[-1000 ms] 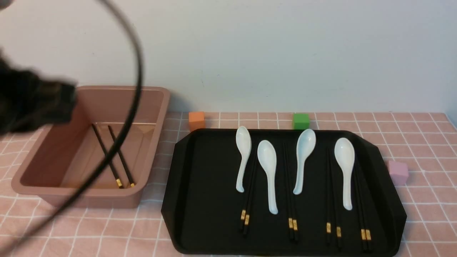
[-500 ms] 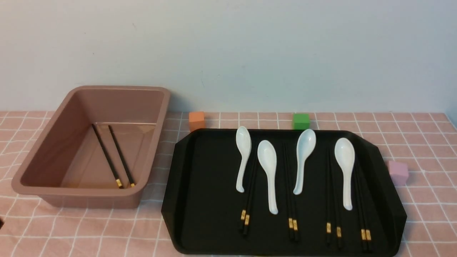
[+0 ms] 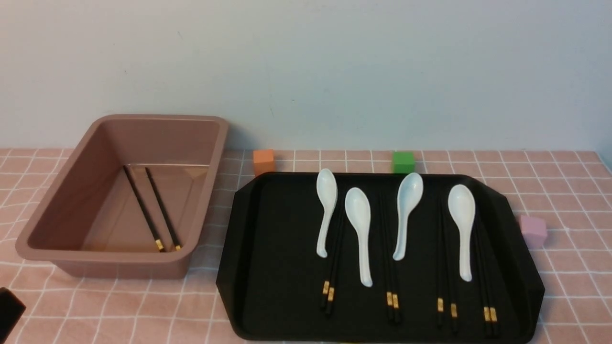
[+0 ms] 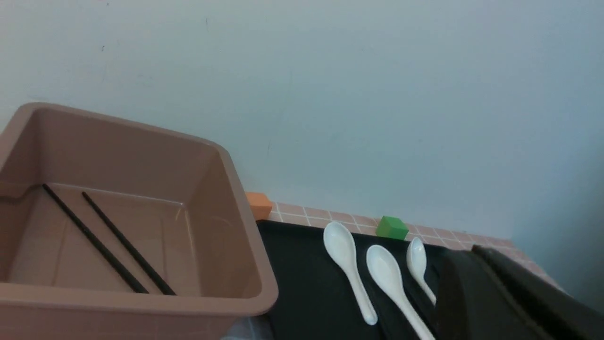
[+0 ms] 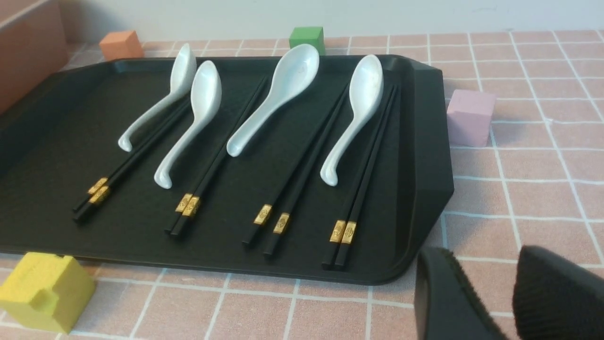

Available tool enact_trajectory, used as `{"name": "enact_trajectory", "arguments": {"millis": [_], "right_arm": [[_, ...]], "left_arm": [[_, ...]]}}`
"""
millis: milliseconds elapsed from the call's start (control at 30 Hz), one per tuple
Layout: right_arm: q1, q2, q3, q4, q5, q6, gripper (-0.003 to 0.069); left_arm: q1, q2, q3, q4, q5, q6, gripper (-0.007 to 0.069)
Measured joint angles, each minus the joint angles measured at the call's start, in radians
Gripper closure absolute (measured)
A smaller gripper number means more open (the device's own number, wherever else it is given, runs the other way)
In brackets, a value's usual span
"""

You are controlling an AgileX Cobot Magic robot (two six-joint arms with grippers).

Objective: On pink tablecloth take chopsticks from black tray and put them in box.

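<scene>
The pink tablecloth (image 3: 119, 310) bears the box (image 3: 205, 157) at left and the black tray (image 3: 267, 248) at right. One pair of chopsticks (image 3: 152, 210) lies inside the box, also in the left wrist view (image 4: 108, 241). Several more pairs (image 3: 392, 301) lie on the tray between white spoons (image 3: 358, 229). My left gripper (image 4: 467, 252) hangs near the box and the tray's left part, its jaws together and empty. Only a dark corner of it (image 3: 9, 310) shows in the front view. My right gripper (image 5: 483, 255) is open and empty over cloth beside the tray's near right corner.
An orange cube (image 3: 263, 161) and a green cube (image 3: 403, 162) stand behind the tray. A lilac cube (image 3: 533, 231) stands at the tray's right. A yellow block (image 5: 45, 290) sits in front of the tray. A wall runs close behind.
The left arm and its cable have swung away from above the box, down and out to the lower left. The pair of chopsticks in the box has not moved.
</scene>
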Motion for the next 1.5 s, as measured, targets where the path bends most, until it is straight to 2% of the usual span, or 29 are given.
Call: {"name": "enact_trajectory", "arguments": {"millis": [200,300,433,500,567,700,867,1500], "right_arm": [[0.0,0.0,0.0,0.0,0.002,-0.001,0.0419],[0.0,0.0,0.0,0.0,0.003,-0.001,0.0419],[0.0,0.0,0.0,0.0,0.005,-0.001,0.0419],[0.0,0.0,-0.001,0.0,0.007,-0.001,0.0419],[0.0,0.0,-0.001,0.0,0.007,-0.001,0.0419],[0.0,0.0,-0.001,0.001,0.008,-0.001,0.0419],[0.0,0.0,-0.001,0.001,0.008,-0.001,0.0419],[0.0,0.0,-0.001,0.001,0.008,-0.001,0.0419]], "left_arm": [[0.022,-0.001,0.019,0.095,0.011,0.004,0.0638],[0.125,-0.024,0.038,0.095,0.022,0.012,0.0638],[0.347,-0.046,0.109,0.068,0.082,0.034,0.0638],[0.425,-0.046,0.159,0.049,0.11,0.036,0.0638],[0.46,-0.046,0.197,0.025,0.162,0.036,0.0638],[0.45,-0.046,0.209,0.003,0.218,0.038,0.0638],[0.418,-0.046,0.209,-0.001,0.219,0.038,0.0638],[0.417,-0.046,0.209,-0.004,0.219,0.038,0.0636]]}}
